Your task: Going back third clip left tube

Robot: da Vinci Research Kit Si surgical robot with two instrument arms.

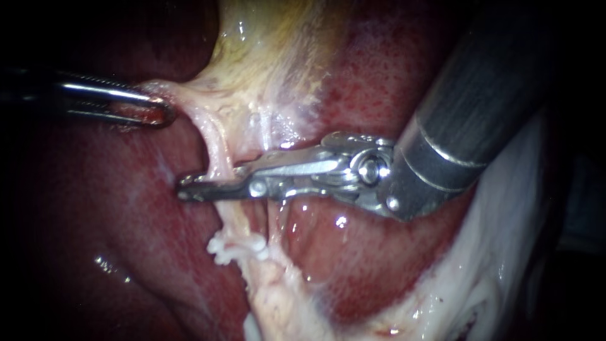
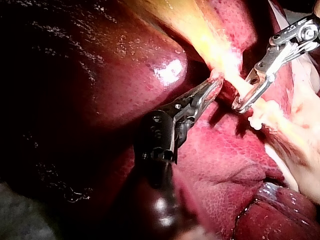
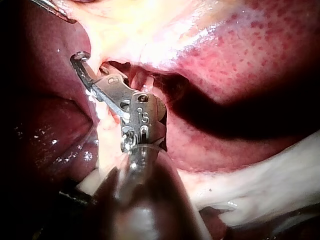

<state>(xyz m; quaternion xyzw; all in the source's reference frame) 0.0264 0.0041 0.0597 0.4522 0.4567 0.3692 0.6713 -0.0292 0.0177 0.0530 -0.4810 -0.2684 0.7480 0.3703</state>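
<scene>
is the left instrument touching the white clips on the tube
No, the left instrument grips tissue well above the white clips, with the right instrument between them.

No text, label, brand or sign reads on the wet red and yellow tissue (image 3: 240, 60). 1 small stamped mark sits on the silver metal wrist joint (image 3: 142, 116) of the right instrument (image 3: 84, 67); not transcribed.
</scene>
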